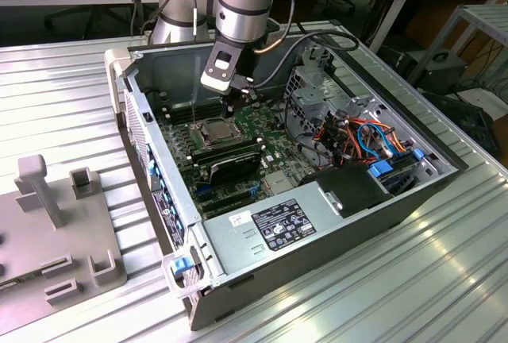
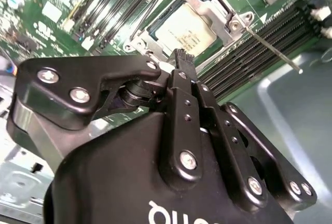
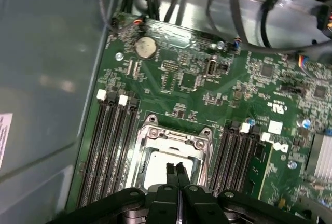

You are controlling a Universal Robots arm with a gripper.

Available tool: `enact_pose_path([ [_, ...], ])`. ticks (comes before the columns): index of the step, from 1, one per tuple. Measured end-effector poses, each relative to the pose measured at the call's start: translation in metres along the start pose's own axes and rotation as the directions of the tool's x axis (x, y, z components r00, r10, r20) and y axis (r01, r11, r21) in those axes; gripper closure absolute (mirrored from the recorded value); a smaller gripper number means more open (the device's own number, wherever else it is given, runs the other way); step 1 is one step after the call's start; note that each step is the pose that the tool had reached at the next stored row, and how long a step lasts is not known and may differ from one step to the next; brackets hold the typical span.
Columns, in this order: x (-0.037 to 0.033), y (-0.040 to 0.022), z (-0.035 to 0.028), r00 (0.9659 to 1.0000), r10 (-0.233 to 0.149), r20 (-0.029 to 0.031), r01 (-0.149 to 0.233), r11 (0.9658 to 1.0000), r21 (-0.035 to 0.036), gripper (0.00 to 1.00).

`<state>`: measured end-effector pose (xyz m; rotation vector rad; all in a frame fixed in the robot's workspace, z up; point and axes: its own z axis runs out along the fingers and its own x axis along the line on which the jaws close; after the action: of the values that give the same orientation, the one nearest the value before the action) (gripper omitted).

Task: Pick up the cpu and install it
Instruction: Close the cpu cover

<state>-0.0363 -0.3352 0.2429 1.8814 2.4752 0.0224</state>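
Gripper (image 3: 176, 167): fingers clenched together, empty, hovering just above the socket.
Memory slots (image 3: 111, 141): flank the socket frame (image 3: 174, 130).
Cpu (image 3: 155, 169): lies flat inside that frame.
Handling: probably light, stiff and fragile; grip it by opposite edges.

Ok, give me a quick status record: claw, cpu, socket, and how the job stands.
claw: shut, nothing in it
claw position: hovering just above the cpu, inside the computer case
cpu: lying flat in the socket, silvery top up
socket frame: surrounds the cpu on the green motherboard
lever: thin rod jutting out over the memory slots; looks unlatched
job state: cpu appears already placed in the socket
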Motion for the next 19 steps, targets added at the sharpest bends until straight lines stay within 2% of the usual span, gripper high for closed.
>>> enact_pose_path([
  [3, 0.0, 0.0, 0.0003, 0.9984, -0.056, -0.0016, 0.056, 0.9984, -0.0008, 0.89],
  [5, 0.0, 0.0, 0.0006, 0.9951, -0.098, -0.0028, 0.098, 0.9951, -0.0017, 0.89],
  [6, 0.0, -0.0001, 0.0009, 0.9917, -0.128, -0.0036, 0.128, 0.9917, -0.0022, 0.89],
  [8, 0.0, -0.0001, 0.0012, 0.9866, -0.163, -0.0044, 0.163, 0.9867, -0.0029, 0.89],
  [10, 0.0, -0.0001, 0.0016, 0.9795, -0.201, -0.0049, 0.201, 0.9795, -0.0035, 0.89],
  [12, 0.0, 0.0, 0.002, 0.97, -0.243, -0.0044, 0.243, 0.97, -0.0036, 0.89],
  [16, 0.0, -0.0001, 0.0027, 0.9474, -0.32, -0.0012, 0.32, 0.9474, -0.0024, 0.89],
  [17, 0.0, -0.0001, 0.0029, 0.938, -0.347, -0.0001, 0.347, 0.938, -0.002, 0.89],
  [18, 0.0, -0.0001, 0.0031, 0.9322, -0.362, 0.0005, 0.362, 0.9322, -0.0016, 0.89],
  [19, 0.0, -0.0001, 0.0034, 0.9186, -0.395, 0.0018, 0.395, 0.9186, -0.0009, 0.89],
])
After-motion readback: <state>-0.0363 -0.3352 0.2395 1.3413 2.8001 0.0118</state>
